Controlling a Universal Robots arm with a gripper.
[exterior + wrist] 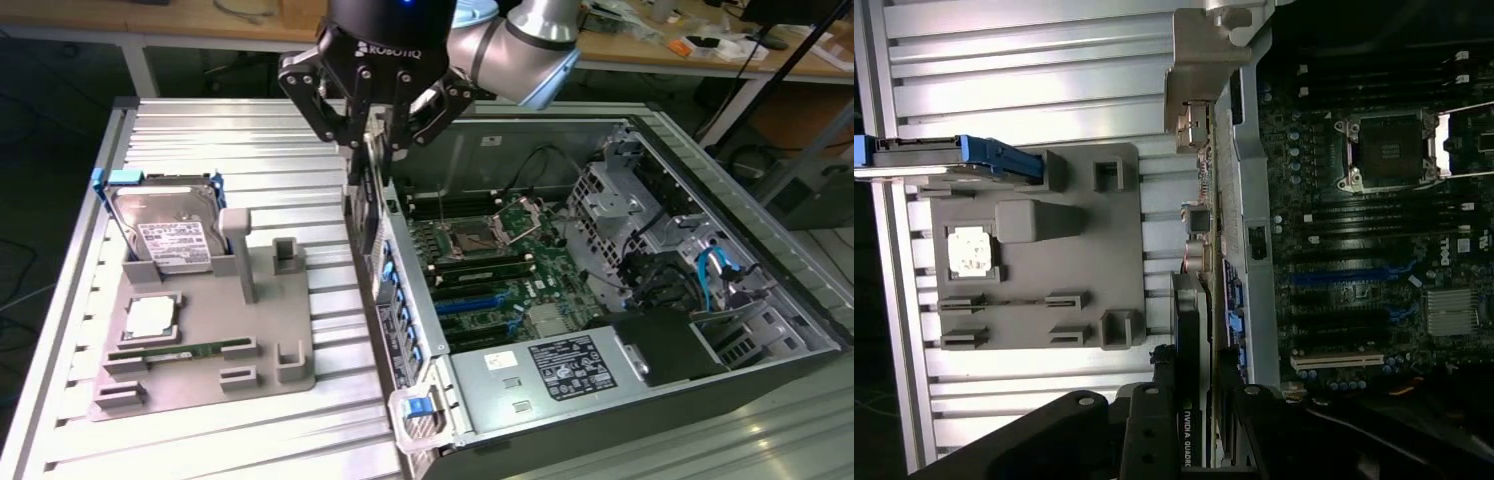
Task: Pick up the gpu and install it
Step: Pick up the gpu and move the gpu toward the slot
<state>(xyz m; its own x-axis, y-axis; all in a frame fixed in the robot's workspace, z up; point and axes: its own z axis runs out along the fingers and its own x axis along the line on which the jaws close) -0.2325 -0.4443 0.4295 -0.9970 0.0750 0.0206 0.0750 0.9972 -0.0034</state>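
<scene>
Hanging edge-on, the thin dark gpu card point(358, 200) is clamped between the part-closed jaws of my black gripper point(375, 145), above the rear wall of the open grey metal computer case point(534, 140). Black fingers point(315, 100) hide its upper end; I cannot tell whether its lower edge touches that wall.

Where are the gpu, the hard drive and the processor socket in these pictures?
gpu point(1189, 325), wrist view, dark body of the card.
hard drive point(180, 243), exterior view, its white label.
processor socket point(477, 238), exterior view, middle of the socket.
</scene>
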